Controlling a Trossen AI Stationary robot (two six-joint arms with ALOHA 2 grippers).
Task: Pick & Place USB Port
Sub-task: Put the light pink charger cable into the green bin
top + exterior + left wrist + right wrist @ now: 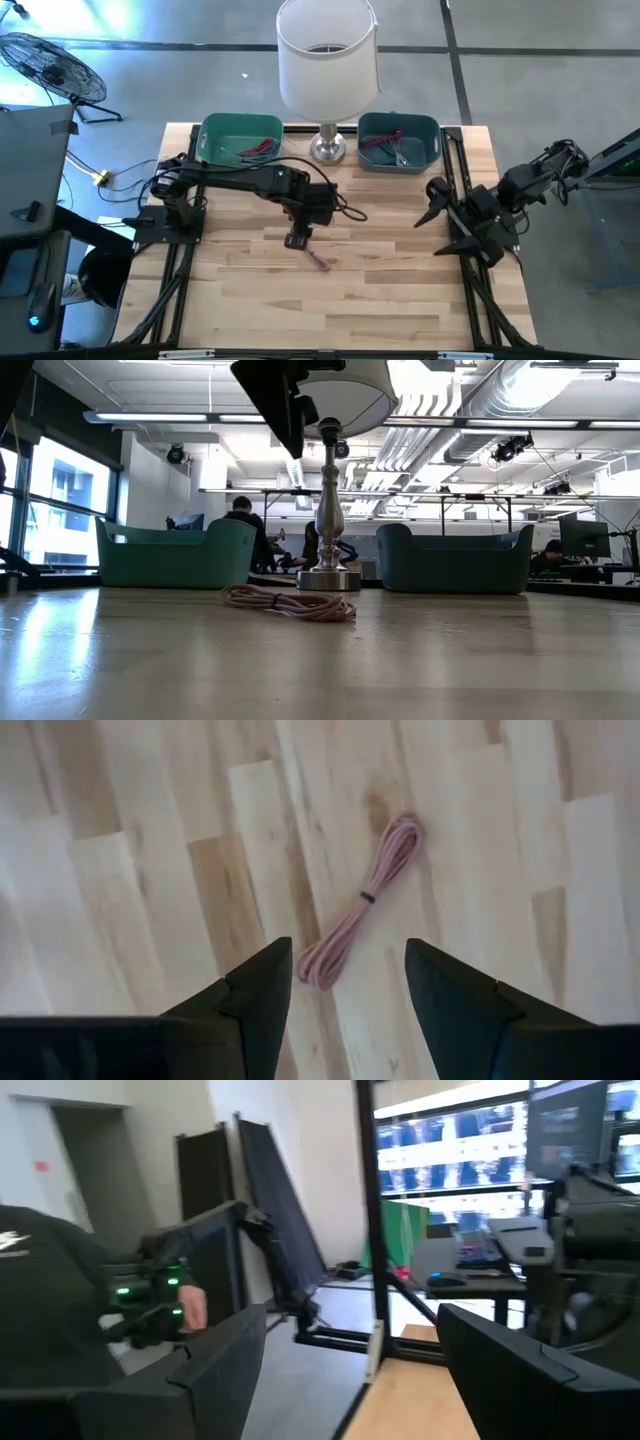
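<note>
Left end effector (345,1005) hovers fingers-apart above the coiled pink USB cable (362,902) — flat on the tabletop (400,290), loose loops could easily slip out. Right end effector (350,1370) idles, also apart.

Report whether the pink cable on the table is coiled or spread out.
Coiled. The pink cable lies as a narrow looped bundle cinched by a dark tie at its middle, flat on the table, just beyond the open left gripper.

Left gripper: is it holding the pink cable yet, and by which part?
Nothing is held. The left gripper hangs open above the coiled pink cable, which lies on the table.
</note>
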